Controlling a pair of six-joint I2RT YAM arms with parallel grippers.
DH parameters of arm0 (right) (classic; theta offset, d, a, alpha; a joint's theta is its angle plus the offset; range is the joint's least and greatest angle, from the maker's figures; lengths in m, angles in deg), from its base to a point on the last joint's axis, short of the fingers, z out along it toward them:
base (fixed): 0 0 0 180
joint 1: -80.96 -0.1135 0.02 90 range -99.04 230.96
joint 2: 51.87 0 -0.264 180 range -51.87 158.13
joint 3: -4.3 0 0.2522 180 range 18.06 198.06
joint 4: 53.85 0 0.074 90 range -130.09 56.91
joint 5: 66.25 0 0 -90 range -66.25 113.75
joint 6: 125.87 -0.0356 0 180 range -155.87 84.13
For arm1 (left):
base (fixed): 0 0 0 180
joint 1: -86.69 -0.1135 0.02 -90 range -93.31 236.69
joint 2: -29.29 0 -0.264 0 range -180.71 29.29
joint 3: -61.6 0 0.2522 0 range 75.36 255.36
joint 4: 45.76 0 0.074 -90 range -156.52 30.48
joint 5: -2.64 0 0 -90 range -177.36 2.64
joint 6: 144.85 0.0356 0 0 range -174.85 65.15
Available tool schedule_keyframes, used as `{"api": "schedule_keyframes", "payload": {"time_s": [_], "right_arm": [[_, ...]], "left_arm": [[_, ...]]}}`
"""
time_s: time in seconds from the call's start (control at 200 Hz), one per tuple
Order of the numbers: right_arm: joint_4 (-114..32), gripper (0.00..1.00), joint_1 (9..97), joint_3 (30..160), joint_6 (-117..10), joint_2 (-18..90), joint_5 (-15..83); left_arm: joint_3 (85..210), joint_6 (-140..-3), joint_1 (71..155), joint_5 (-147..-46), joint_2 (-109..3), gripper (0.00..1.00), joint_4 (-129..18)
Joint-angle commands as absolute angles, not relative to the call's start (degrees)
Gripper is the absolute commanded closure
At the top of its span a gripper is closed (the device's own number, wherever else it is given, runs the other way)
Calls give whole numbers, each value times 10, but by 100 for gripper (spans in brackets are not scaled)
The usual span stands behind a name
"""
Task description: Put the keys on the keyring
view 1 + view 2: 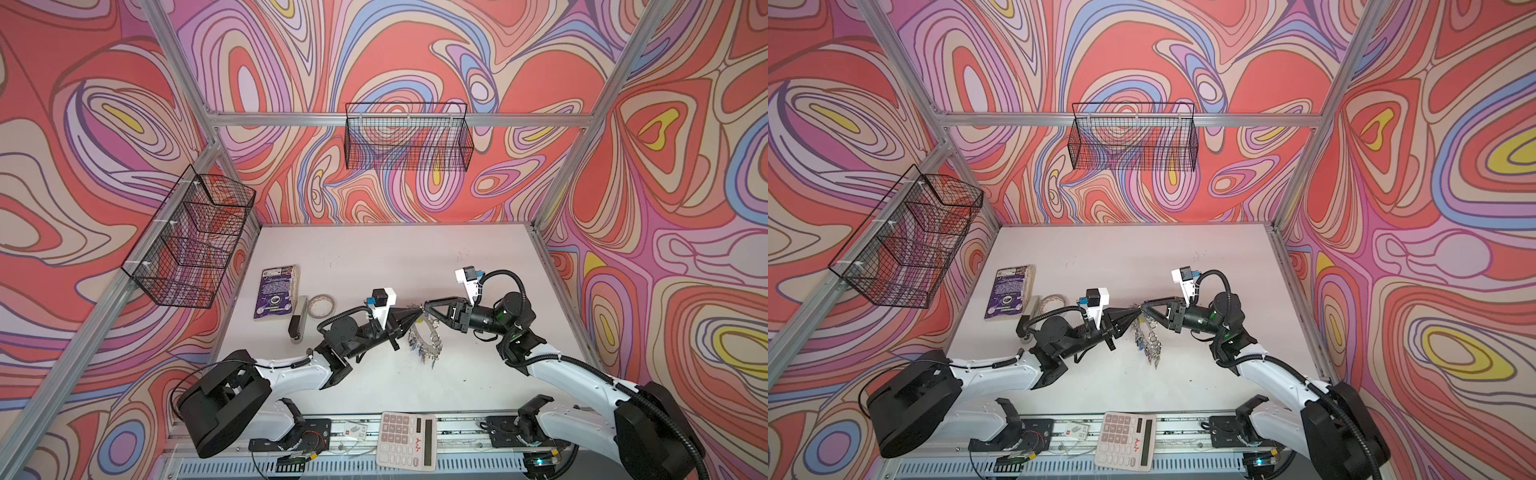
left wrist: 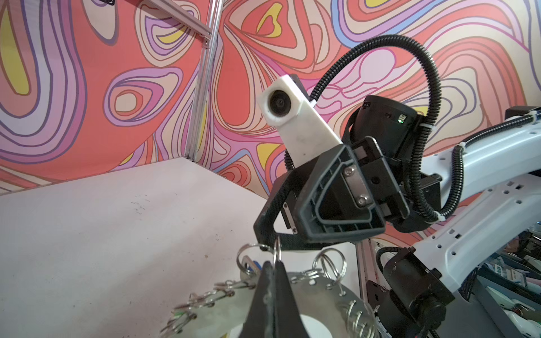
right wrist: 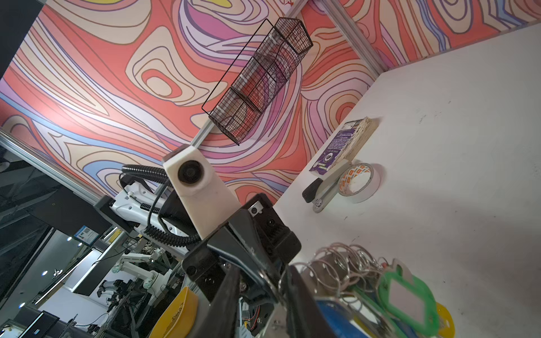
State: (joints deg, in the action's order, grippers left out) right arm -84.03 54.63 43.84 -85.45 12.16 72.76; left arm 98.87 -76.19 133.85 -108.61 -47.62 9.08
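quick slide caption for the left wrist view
Left gripper pinches a small split ring at the rim of the keyring, with the right gripper facing it tip to tip.

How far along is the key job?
Done: several tagged keys hang from the keyring. In hand: left hand shut on its rim, holding it up; right hand tips at a split ring on top. Left: apparently seating that ring; no loose keys visible.

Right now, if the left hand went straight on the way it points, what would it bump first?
Probably the right hand. The left hand points at it tip to tip, with only a small split ring between them; the gap is hard to judge.
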Motion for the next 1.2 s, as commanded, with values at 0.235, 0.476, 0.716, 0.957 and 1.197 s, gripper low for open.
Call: {"api": "schedule_keyframes", "payload": {"time_s": [0.235,0.476,0.716,0.957,1.197], "right_arm": [[-888,88,547,407,-873,120,742],[-924,90,547,405,-896,128,737],[-936,100,547,400,-904,122,736],[-793,100,547,418,-793,52,702],[-717,100,546,432,-662,16,673]], "left_arm": [[1028,-788,1336,-1103,-471,100,156],[1029,-796,1336,-1114,-490,100,155],[1024,-799,1335,-1119,-495,100,134],[1029,-766,1328,-1142,-438,100,-19],[1044,-708,1319,-1169,-379,93,-202]]}}
